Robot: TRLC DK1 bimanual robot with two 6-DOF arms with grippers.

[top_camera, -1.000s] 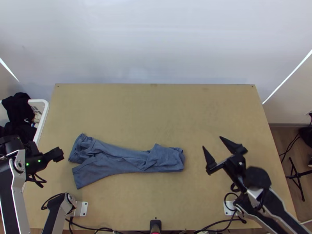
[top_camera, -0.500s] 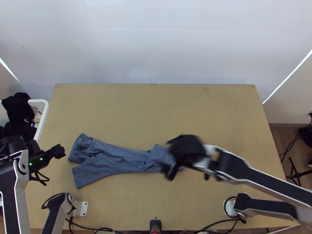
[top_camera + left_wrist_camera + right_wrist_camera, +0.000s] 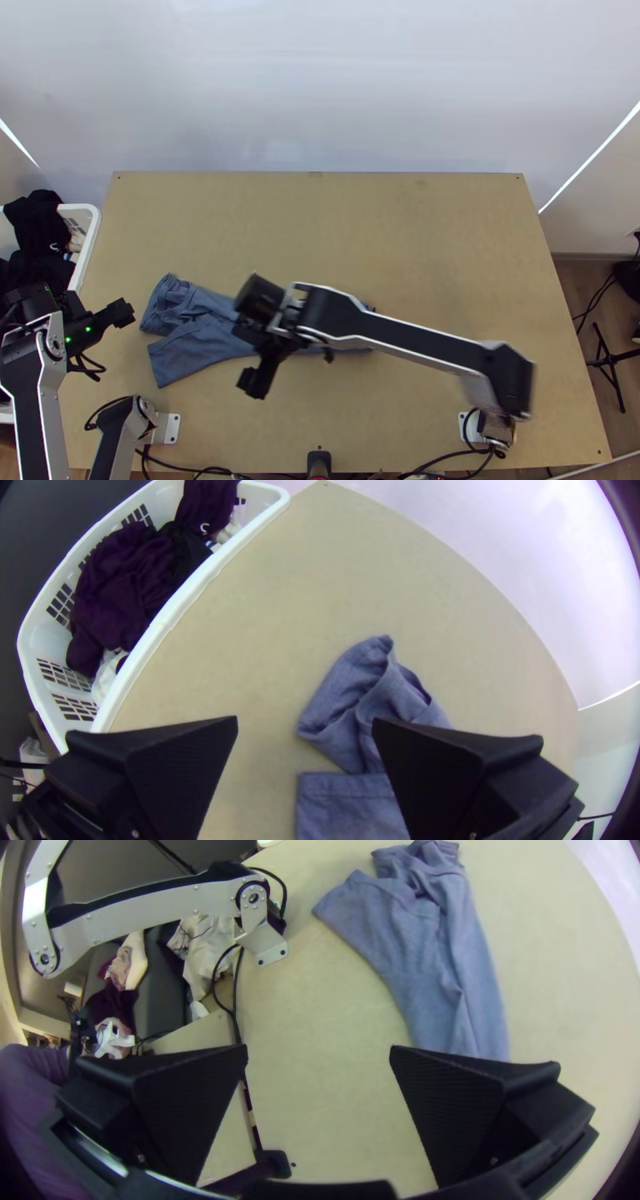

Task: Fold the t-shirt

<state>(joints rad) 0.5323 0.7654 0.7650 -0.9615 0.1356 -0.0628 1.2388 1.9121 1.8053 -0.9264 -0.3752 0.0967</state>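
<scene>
"Item under inspection?"

"One t-shirt (image 3: 196, 328), blue-grey, lying on the light wooden table (image 3: 320, 224), left of centre in the top view. Condition: drawn into a long, narrow, layered strip running across the table, with creases along it."

"State of its left end?"

"Two parts spread from each other there. The part farther from the arm bases is gathered and rumpled; the nearer one lies flatter and ends in a straight edge."

"Right gripper (image 3: 262, 364)?"

"Noted at the strip's near side, its fingers wide apart. The right arm (image 3: 384, 328) spans above the cloth and covers much of its right portion in the top view."

"Left gripper (image 3: 88, 320)?"

"Found near the shirt's left end, at the table's left side. Its fingers also stand well apart."

"Surroundings?"

"A white basket (image 3: 98, 228) with slotted walls stands by the table's left edge, holding dark clothes (image 3: 36, 224) and some pale cloth. Black cables (image 3: 432, 462) run along the near edge. A white wall (image 3: 320, 80) rises behind the far edge."
</scene>
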